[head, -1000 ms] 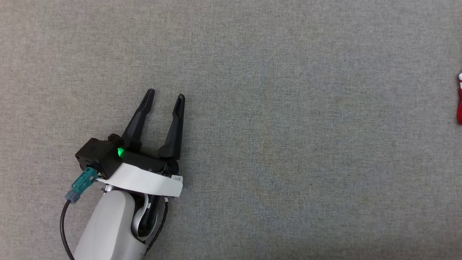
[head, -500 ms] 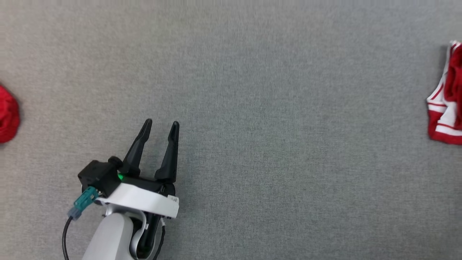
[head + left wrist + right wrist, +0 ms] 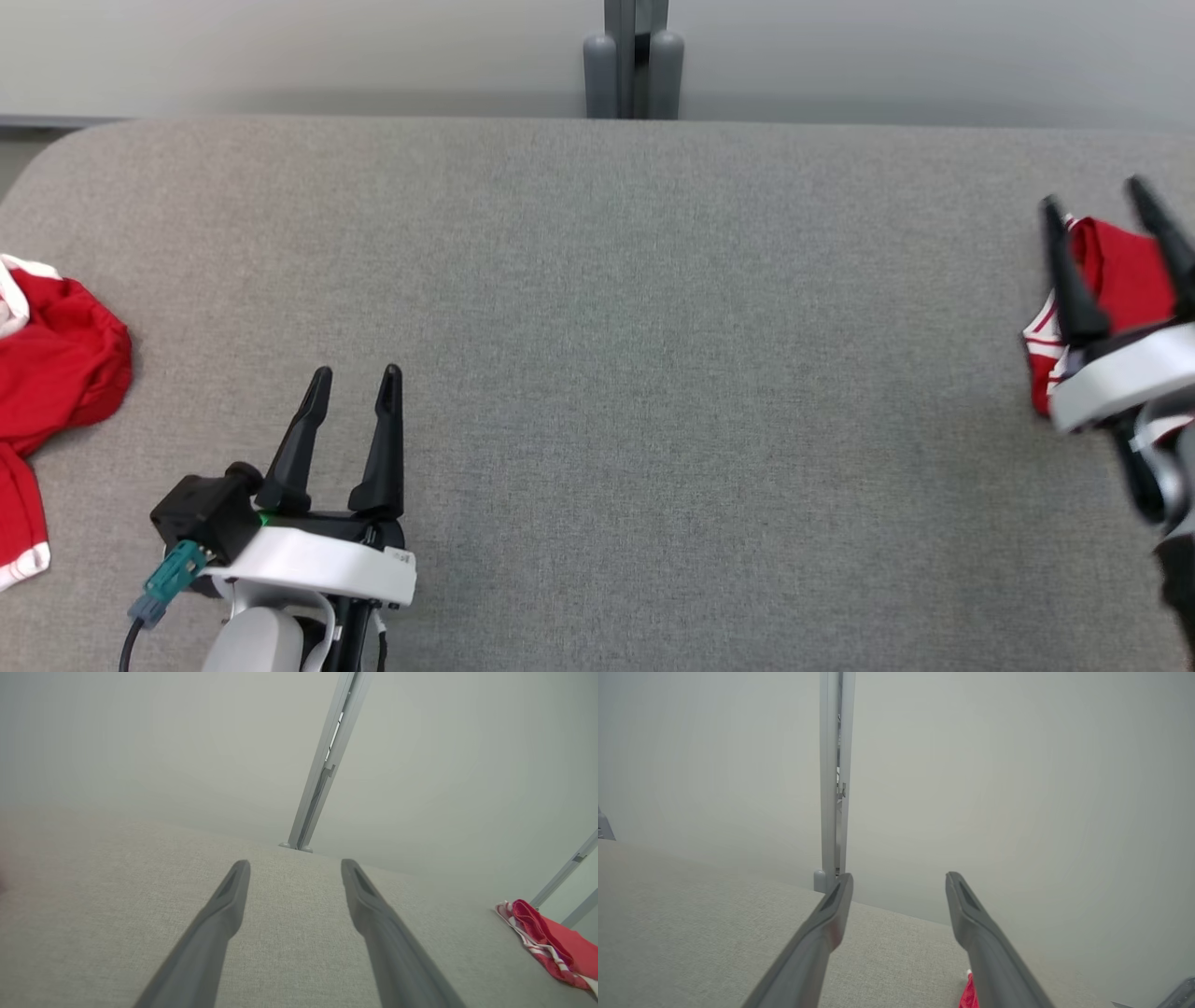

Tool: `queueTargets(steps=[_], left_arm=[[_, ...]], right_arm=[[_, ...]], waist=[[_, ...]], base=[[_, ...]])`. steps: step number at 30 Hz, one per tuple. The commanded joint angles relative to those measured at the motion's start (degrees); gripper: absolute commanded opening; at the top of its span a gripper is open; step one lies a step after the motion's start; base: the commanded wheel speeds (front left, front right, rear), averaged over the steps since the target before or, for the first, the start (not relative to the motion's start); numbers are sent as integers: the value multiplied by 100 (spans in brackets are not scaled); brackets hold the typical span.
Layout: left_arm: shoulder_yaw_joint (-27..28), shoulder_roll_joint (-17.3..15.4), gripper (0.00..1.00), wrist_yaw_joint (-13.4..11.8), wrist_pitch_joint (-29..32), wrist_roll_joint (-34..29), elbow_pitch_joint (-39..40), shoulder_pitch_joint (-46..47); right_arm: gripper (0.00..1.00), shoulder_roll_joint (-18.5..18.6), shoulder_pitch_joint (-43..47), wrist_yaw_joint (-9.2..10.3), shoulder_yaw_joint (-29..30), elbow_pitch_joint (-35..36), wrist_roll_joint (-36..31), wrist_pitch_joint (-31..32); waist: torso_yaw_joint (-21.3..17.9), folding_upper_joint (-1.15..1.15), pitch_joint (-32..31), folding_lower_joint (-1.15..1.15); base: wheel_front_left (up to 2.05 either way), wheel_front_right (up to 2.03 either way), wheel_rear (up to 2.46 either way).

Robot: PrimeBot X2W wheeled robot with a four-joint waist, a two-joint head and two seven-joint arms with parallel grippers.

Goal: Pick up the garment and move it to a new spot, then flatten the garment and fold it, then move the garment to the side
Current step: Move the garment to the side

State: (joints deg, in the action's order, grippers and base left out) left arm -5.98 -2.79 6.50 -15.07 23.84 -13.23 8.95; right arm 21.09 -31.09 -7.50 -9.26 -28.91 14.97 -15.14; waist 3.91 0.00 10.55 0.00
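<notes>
Both left gripper [image 3: 356,371] and right gripper [image 3: 1092,191] stand spread, empty; folding seems done, with the right one rising away from the garment [image 3: 1120,271] at right edge.

We see a mottled grey woven tabletop [image 3: 597,373] under a pale grey wall. 2 garments lie on it: at the left edge of the head view a red garment [image 3: 65,373] with white trim, at the right edge a striped garment [image 3: 1120,271], red banded with white. The left gripper [image 3: 356,373] and right gripper [image 3: 1092,193] have black fingers and white cuffs. The plug [image 3: 168,577] at lower left is teal, and the post [image 3: 633,65] at top centre is grey.
</notes>
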Motion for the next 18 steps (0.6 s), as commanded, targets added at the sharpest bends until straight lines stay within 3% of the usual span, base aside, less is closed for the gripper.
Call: queueTargets(steps=[1,11,18], left_arm=[[63,-23,100,-12,2,-48,12,-57],[380,-20,100,-30,2,-244,-5,-503],[391,-22,100,-39,2,-393,-73,-755]], right_arm=[[100,-93,202,1,32,155,23,-10],[100,-1333,1673,1,281,1244,-387,-10],[100,-1692,2278,1,536,1376,-578,-10]], waist=[[-17,0,-152,0],[-157,0,-719,0],[-247,0,-883,0]], base=[[0,0,0],[0,0,0],[0,0,0]])
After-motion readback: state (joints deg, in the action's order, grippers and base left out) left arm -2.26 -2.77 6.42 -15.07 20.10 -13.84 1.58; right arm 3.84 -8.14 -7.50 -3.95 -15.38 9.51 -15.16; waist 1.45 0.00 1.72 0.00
